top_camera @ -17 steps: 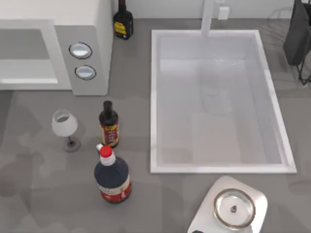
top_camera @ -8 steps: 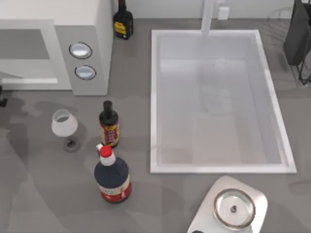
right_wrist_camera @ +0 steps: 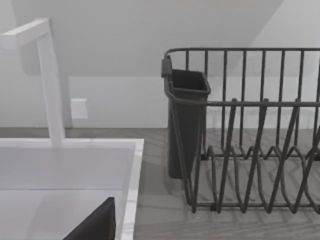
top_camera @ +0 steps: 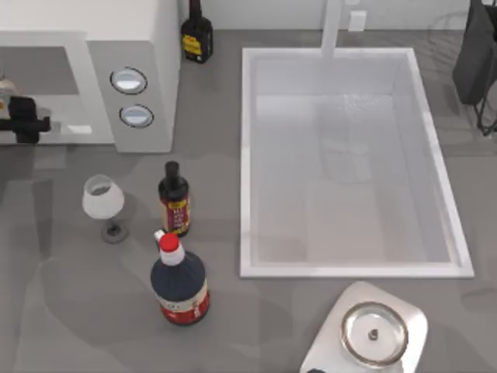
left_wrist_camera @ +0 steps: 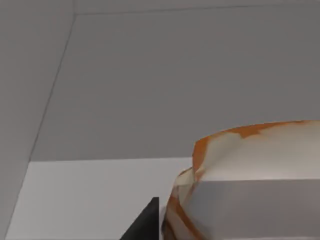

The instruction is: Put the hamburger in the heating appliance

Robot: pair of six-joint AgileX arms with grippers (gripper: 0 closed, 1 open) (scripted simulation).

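The hamburger [left_wrist_camera: 250,165], a tan bun with orange patches, sits large and close in the left wrist view, with one dark finger [left_wrist_camera: 145,226] beside it. Behind it are the grey walls and pale floor of the heating appliance's cavity [left_wrist_camera: 175,75]. From above, my left gripper [top_camera: 17,118] is at the mouth of the white heating appliance [top_camera: 147,78] at the far left, and a sliver of the hamburger [top_camera: 5,87] shows at the frame edge. The gripper appears shut on the hamburger. A dark finger [right_wrist_camera: 95,225] of my right gripper shows near the sink corner.
A wine glass [top_camera: 103,200], a small dark bottle [top_camera: 174,198] and a larger red-capped bottle [top_camera: 178,284] stand in front of the appliance. A white sink [top_camera: 248,155] with its faucet [right_wrist_camera: 50,80] fills the middle right. A dark dish rack [right_wrist_camera: 240,130], another bottle [top_camera: 196,35] and a scale [top_camera: 373,330] are around it.
My left gripper has come into the top view from the left edge and moved up to the appliance's opening with the hamburger. The bottles and glass have not moved.
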